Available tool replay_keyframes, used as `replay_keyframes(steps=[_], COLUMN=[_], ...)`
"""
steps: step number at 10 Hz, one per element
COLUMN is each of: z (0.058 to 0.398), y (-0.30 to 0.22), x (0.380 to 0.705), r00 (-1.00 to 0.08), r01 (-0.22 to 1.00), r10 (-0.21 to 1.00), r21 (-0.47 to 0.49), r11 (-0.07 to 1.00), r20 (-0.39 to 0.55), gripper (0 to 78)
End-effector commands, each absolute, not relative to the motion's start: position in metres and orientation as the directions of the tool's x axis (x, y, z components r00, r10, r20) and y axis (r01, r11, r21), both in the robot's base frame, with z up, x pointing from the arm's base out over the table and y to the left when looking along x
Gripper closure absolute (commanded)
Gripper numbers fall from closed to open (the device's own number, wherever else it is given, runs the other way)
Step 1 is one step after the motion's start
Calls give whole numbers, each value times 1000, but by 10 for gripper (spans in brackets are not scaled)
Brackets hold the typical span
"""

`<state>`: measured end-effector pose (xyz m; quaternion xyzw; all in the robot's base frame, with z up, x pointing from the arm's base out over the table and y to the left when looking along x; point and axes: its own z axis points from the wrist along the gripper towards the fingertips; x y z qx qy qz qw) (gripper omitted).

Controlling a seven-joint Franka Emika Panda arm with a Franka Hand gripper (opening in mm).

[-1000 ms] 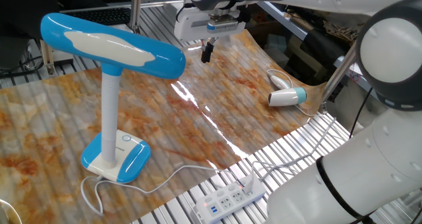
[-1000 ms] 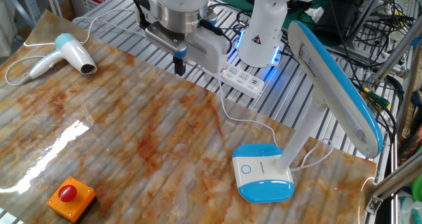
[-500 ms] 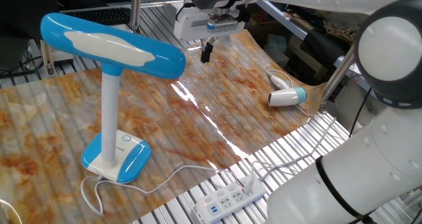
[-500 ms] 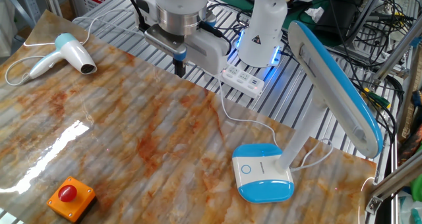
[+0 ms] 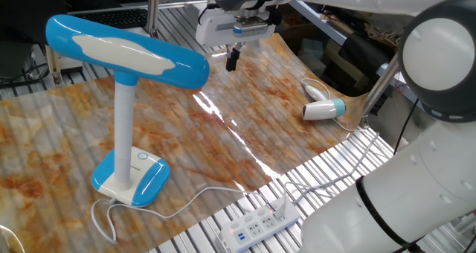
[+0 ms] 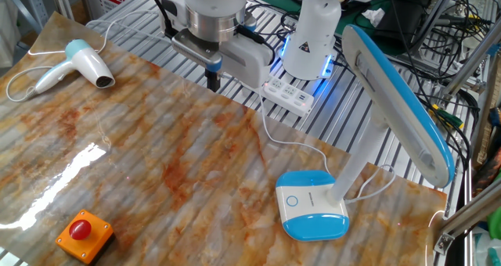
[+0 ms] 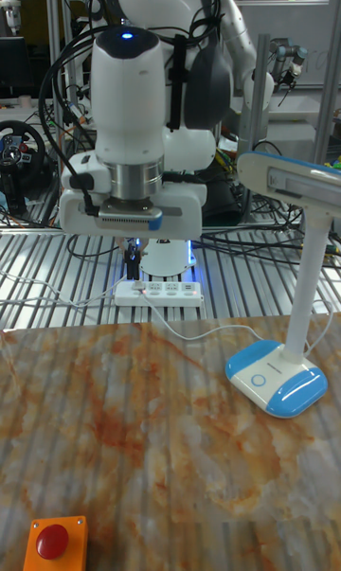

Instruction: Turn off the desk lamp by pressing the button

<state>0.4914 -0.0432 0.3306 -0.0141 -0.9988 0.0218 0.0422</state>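
— Over the far edge of the table [image 6: 156, 141], what hangs there?

— Up there the gripper [image 6: 212, 81] hangs above the marbled mat, its dark fingers pointing down; one fixed view shows it too [image 5: 233, 59]. The fingers read as a single dark tip in every view, and they are shut together. Nothing is between them that I can see.

— And the desk lamp?

— The desk lamp [image 6: 368, 133] stands well apart from the gripper, near the mat's corner, its rounded blue-and-white base flat on the surface and its long blue head high on the pale column. In one fixed view it is at the left [image 5: 126, 97]; the tall fixed view has it at the right [image 7: 294, 277].

— Where is the button?

— The button [image 6: 292, 201] is the small ringed circle on the base's white face, also seen in the tall fixed view [image 7: 255, 379]. Nothing touches it.

— Anything else?

— A hair dryer [image 6: 82, 65], a red button box [image 6: 83, 234] and a power strip [image 6: 291, 95] beyond the mat.
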Motion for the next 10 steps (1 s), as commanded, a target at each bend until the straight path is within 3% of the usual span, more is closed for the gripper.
replay_keyframes(steps=[1,10], z=[332,332], y=[-43,-44], x=[492,492], r00=[-996,-997], r01=[24,12], r10=[27,16], r21=[-45,-49], r11=[999,999], r20=[81,80], gripper=[776,776])
